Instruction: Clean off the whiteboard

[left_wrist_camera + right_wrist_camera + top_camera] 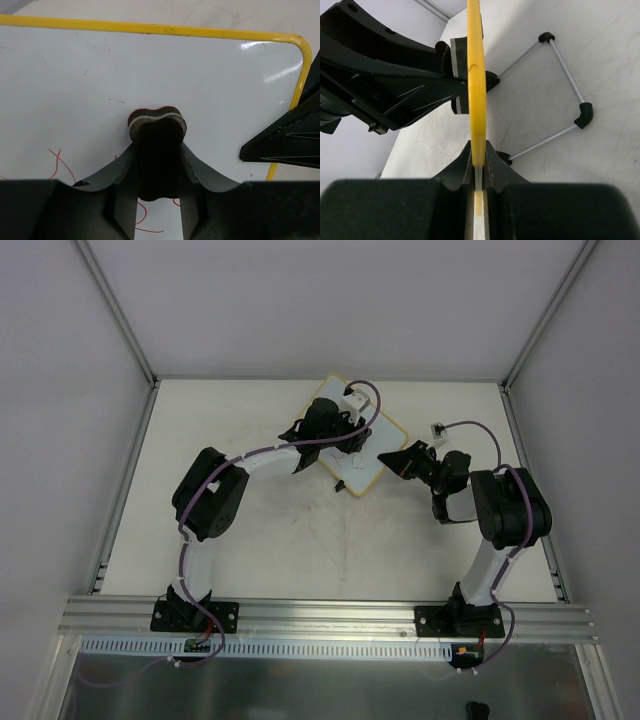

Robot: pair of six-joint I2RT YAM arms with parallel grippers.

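Whiteboard point(200, 75) propped upright on a wire stand point(567, 75) at the far middle of the table point(300, 530), red scribbles point(60, 165) on its face, left gripper point(158, 150) clamped around a black eraser point(157, 125) pressed to the board, right gripper point(478, 155) pinching its yellow frame edge.

My whiteboard point(200, 75) has a white face inside a bright yellow frame, with thin red scribbles point(59, 162) low on it. The eraser point(157, 127) is black with a pale grey band. My left fingers point(122, 180) are dark grey. The stand point(567, 70) is silver wire with black corner joints. The table point(250, 560) is off-white with faint grey scuffs.
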